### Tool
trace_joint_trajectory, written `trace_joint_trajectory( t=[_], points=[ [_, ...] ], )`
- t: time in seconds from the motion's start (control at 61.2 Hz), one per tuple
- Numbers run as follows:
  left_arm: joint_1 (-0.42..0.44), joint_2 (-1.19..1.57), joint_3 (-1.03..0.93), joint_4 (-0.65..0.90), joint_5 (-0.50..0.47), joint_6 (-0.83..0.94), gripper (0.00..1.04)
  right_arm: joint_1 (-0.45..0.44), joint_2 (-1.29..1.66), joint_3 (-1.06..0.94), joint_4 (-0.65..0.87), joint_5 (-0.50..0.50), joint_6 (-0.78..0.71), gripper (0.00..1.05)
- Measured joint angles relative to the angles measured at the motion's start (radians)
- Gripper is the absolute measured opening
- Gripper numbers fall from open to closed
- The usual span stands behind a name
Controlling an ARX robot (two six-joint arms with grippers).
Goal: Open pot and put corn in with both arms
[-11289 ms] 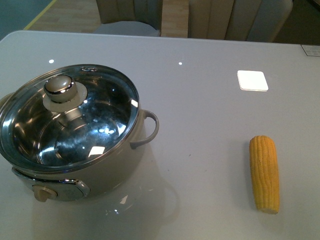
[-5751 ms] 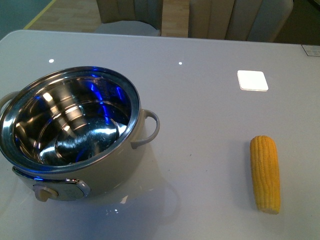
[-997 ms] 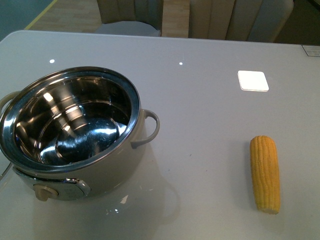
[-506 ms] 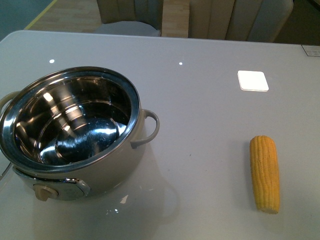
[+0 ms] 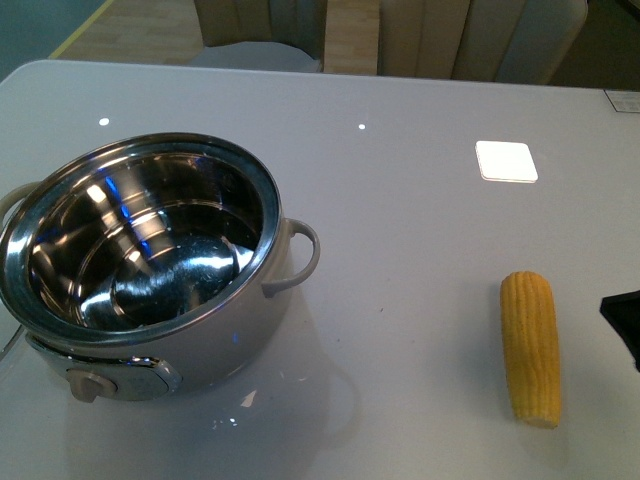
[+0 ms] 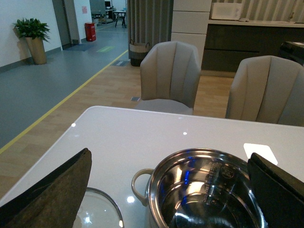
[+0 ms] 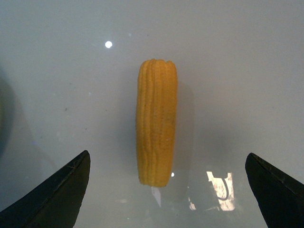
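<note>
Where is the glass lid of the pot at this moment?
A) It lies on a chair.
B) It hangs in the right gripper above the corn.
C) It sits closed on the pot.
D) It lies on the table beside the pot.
D: the left wrist view shows the glass lid flat on the table next to the pot, whose steel inside is uncovered.

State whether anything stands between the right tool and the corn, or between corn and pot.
Nothing visible does: the corn lies exposed on the table ahead of the open right tool; the pot stands lidless.
</note>
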Motion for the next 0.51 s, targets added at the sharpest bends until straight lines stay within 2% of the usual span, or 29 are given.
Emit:
trace_joint_trajectory(
  t=[0.163,0.506],
  points=[
    [0.000,0.000,0.000,0.000,0.000,0.000,0.98,-0.011,0.279,0.087,0.093,0.009,-0.006,0.96],
    [0.000,0.000,0.000,0.000,0.000,0.000,0.98,0.050,0.545,0.228,0.161,0.039,-0.019,0.96]
  ],
)
